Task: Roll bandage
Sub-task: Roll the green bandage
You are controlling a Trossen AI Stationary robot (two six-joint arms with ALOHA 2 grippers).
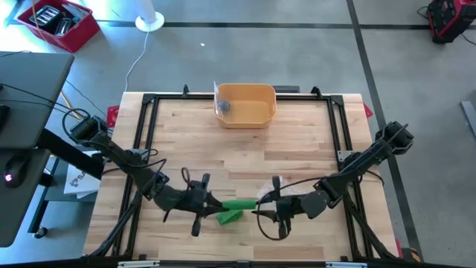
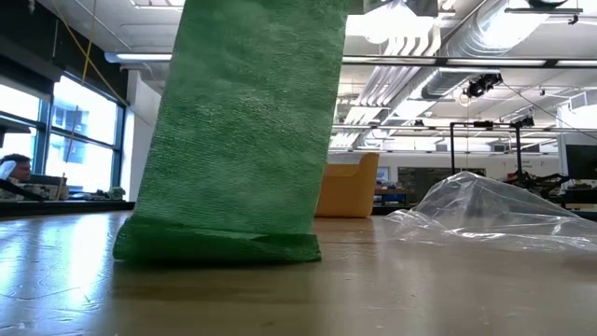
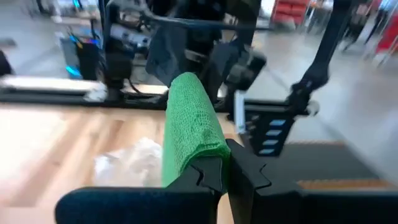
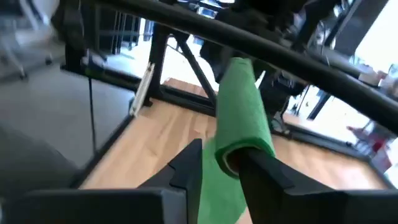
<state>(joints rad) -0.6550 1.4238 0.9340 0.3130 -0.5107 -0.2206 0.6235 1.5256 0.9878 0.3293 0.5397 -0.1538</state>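
Note:
A green bandage roll (image 1: 239,204) hangs level above the table's near middle, between my two grippers. Its loose tail (image 2: 242,121) drops to the wood, and the tail's lower end (image 2: 219,245) lies folded flat there. My left gripper (image 1: 210,202) comes level from the table's left and is shut on the roll (image 3: 189,118). My right gripper (image 1: 262,206) comes level from the right. Its fingers stand apart, one tip at the hollow core of the roll's other end (image 4: 239,152), the other beside the roll. My left gripper pinches the roll's left end (image 3: 202,152) between its two fingers (image 3: 249,174), level from the table's left, pointing along the roll. The roll is lifted clear and about level, with its tail hanging down to the table. My right gripper has one fingertip at the right end's core, the other off to one side; whether one touches it I cannot tell.
A crumpled clear plastic bag (image 1: 295,195) lies on the wood under my right arm, also seen as a plastic bag (image 2: 485,210) in the low view. A yellow bin (image 1: 245,104) stands at the far middle of the table. A black frame (image 1: 149,126) runs around the table's edges.

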